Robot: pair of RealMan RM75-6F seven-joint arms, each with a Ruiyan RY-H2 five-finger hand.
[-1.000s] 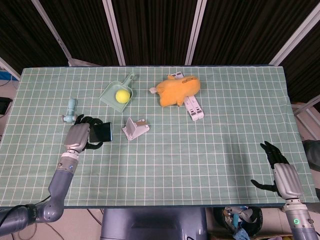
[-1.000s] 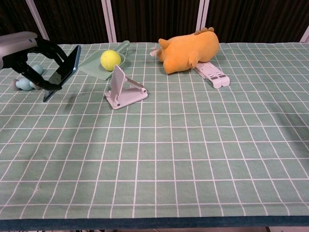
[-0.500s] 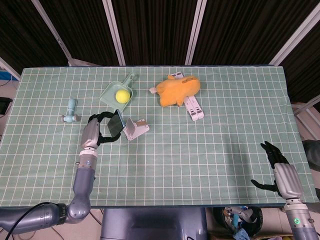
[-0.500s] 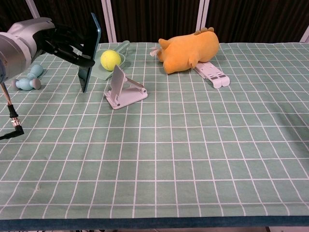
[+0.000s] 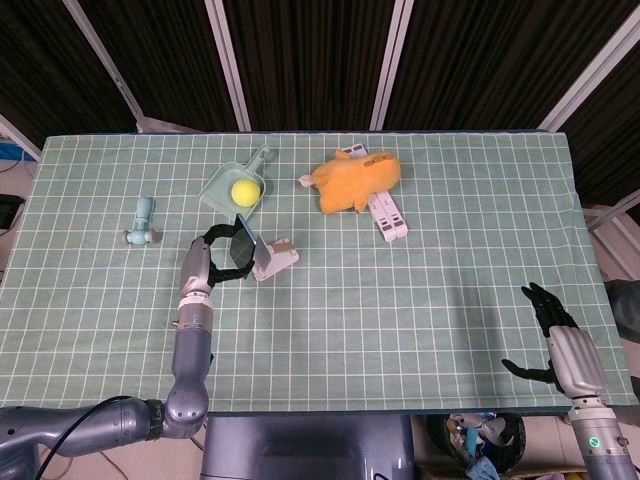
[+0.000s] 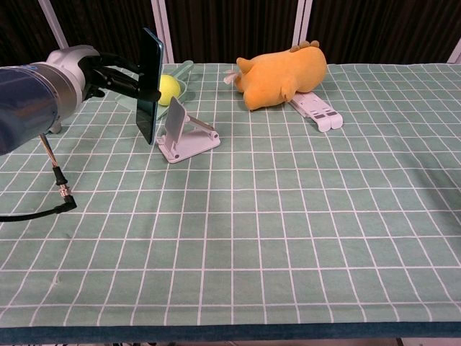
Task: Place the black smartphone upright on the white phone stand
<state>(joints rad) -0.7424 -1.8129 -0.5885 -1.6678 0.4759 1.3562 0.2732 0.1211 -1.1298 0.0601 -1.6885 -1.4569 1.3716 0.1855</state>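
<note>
Black smartphone point(image 6: 150, 85) held on edge, upright, in the left hand point(image 6: 108, 72), off the worktop; fingers wrapped round its far side; it hangs just beside the white phone stand point(image 6: 184, 135), on the stand's left, not yet seated. A second ago it was tilted and well apart from the stand, nearer the worktop's left edge; now it stands vertical and close, so judged ready for setting onto the ledge. Stand sits left of centre; green dustpan point(image 5: 232, 187) with yellow ball point(image 5: 241, 191) behind it; orange plush point(image 5: 355, 179) toward the far edge. Right hand point(image 5: 556, 341) idle, fingers apart, holding nothing, near the front right corner.
</note>
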